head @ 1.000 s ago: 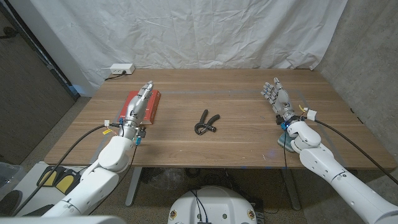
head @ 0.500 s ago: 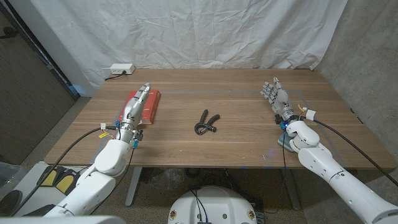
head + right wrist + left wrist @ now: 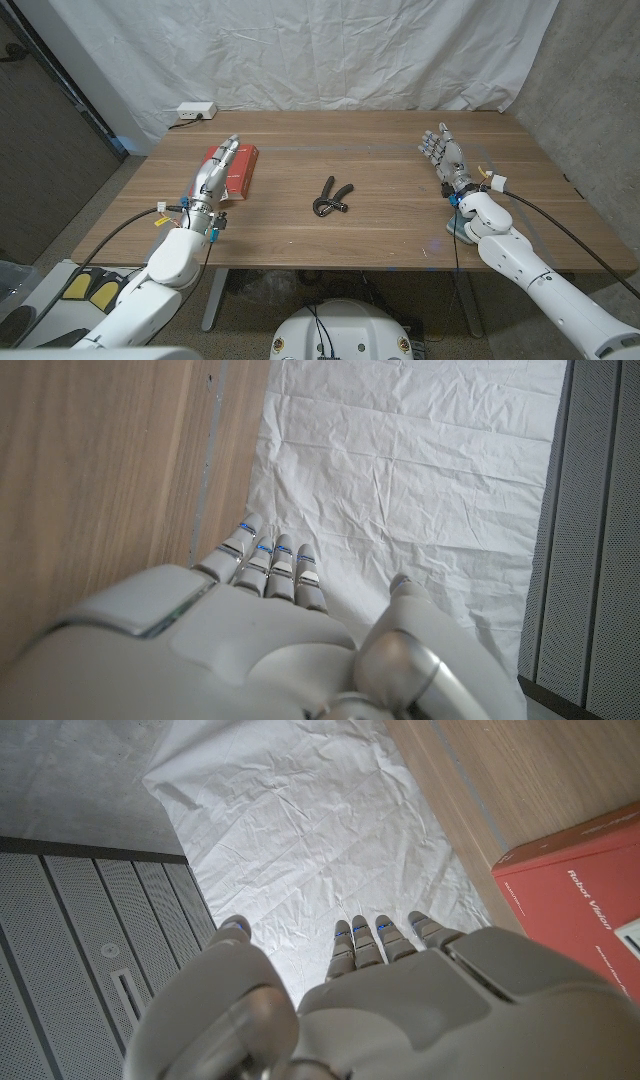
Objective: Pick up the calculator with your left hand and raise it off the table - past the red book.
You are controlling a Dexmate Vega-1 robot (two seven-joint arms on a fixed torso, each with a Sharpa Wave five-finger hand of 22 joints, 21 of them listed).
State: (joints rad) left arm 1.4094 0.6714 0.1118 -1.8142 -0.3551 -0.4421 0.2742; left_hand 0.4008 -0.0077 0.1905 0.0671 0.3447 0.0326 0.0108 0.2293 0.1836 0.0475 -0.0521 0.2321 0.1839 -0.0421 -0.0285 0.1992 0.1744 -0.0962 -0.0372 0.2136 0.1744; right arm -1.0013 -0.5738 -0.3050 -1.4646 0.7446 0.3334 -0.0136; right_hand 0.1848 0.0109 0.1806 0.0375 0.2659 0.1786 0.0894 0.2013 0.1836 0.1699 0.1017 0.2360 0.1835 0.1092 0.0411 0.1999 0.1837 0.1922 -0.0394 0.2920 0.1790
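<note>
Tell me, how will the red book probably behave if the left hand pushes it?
The red book lies flat on the table, so it would probably slide, not tip or roll. Its cover looks smooth, perhaps slippery. It seems a rigid slab, unlikely to flop.

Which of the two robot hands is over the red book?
The left hand: it reaches out above the red book near the table's left side. The right hand is over bare wood at the far right, well away from the book.
</note>
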